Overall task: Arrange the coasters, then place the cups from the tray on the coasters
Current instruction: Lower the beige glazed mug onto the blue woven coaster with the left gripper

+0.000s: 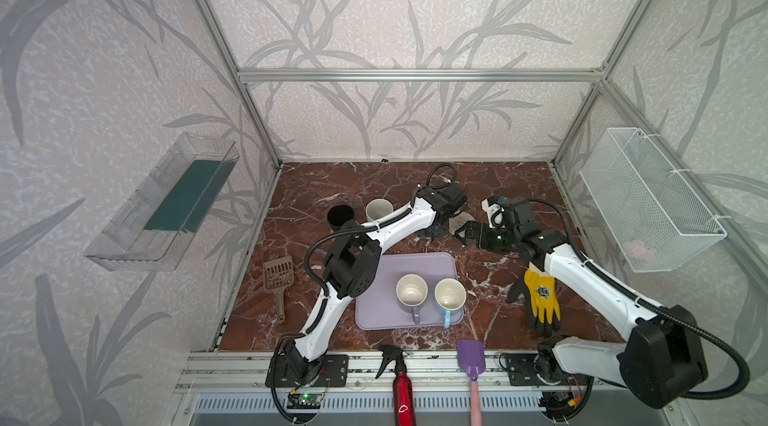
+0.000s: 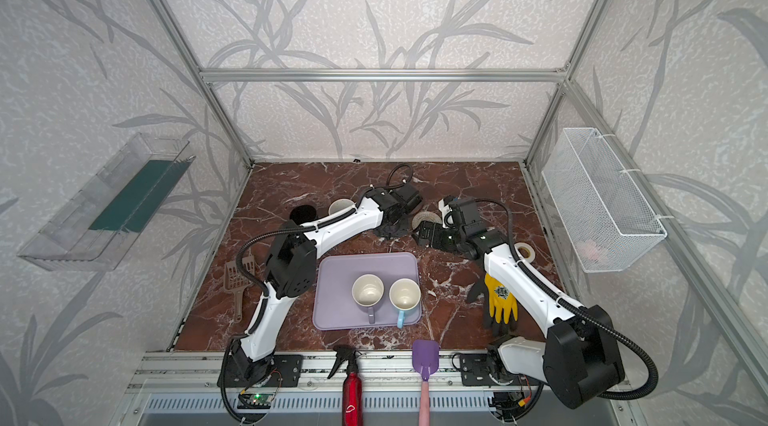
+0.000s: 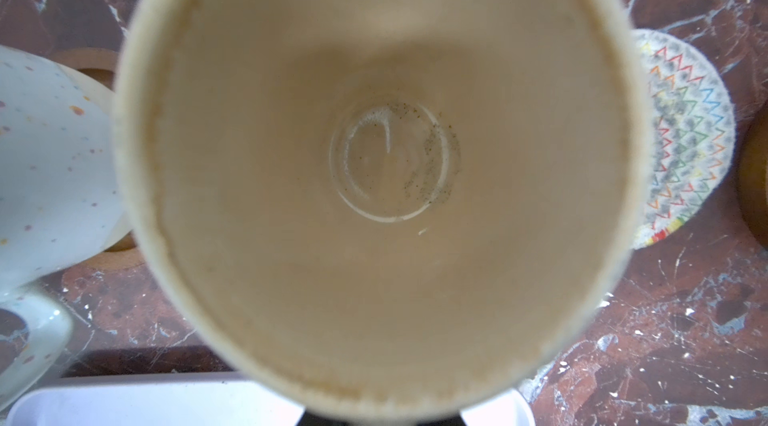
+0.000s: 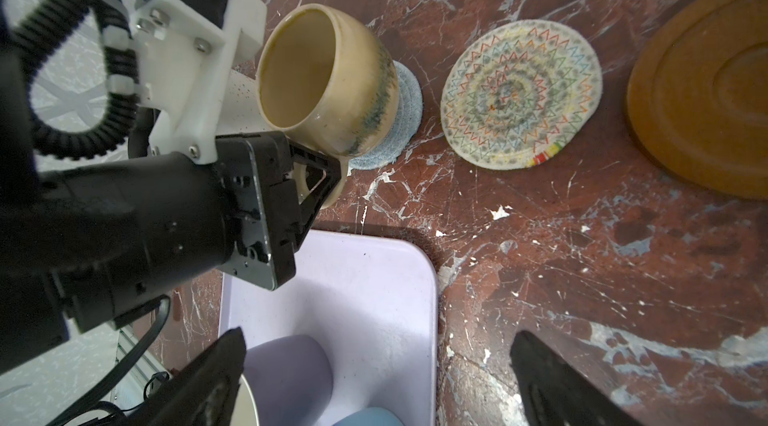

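My left gripper (image 4: pixel 307 178) is shut on the handle of the squat cream-yellow cup (image 4: pixel 328 83). The cup's base is over the grey-blue woven coaster (image 4: pixel 399 120); I cannot tell whether it touches. The cream spiral coaster (image 4: pixel 521 95) and an amber coaster (image 4: pixel 706 91) lie bare beside it. The speckled white cup (image 3: pixel 50 153) stands on another amber coaster (image 3: pixel 120 257), next to the black cup (image 1: pixel 340 216). The lavender cup (image 1: pixel 411 291) and light blue cup (image 1: pixel 449 297) stand on the tray (image 1: pixel 374 307). My right gripper (image 4: pixel 380 345) hangs open over the tray's far corner.
A brown scoop (image 1: pixel 279 278) lies left of the tray and a yellow glove (image 1: pixel 540 299) right of it. A white tape roll (image 2: pixel 524 251) sits by the right arm. A red spray bottle (image 1: pixel 401 386) and purple spatula (image 1: pixel 471 361) lie at the front edge.
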Robot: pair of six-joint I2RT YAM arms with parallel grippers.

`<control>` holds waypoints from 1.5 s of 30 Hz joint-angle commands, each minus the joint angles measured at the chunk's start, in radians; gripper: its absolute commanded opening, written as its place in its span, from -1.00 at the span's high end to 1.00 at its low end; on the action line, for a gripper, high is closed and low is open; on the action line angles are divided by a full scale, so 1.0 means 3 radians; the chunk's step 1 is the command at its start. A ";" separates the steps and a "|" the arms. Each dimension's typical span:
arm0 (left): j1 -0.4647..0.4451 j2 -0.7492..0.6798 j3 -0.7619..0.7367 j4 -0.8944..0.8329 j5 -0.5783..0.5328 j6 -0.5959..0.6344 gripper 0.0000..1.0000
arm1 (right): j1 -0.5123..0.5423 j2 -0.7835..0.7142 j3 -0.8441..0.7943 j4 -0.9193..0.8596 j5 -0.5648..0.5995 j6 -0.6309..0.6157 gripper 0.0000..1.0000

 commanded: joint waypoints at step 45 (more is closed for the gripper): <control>-0.0021 -0.0303 -0.0368 0.0321 -0.0135 -0.0220 0.33 | -0.0044 0.0001 0.0008 -0.0082 -0.0151 -0.0074 -0.98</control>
